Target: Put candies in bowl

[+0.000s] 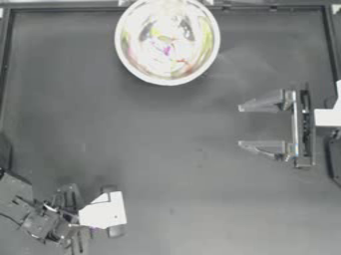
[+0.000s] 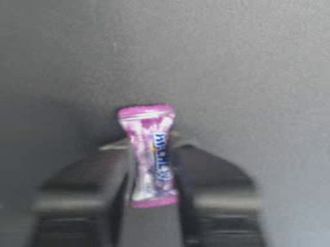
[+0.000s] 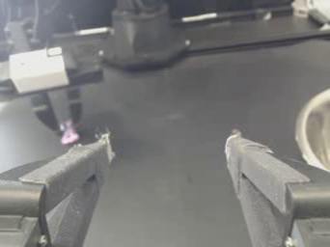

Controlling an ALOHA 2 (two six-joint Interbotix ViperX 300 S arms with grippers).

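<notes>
A purple candy [image 2: 149, 154] stands pinched between the jaws of my left claw [image 2: 151, 166], low over the near left corner of the table [image 1: 166, 164]. The bowl [image 1: 126, 60] sits well apart at the far edge, with coloured wrappers inside. My right claw [image 1: 250, 124] waits at the right, jaws spread wide.

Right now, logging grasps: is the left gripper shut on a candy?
Yes. In the left wrist view the left gripper has its jaws pressed against both sides of a purple candy.
</notes>
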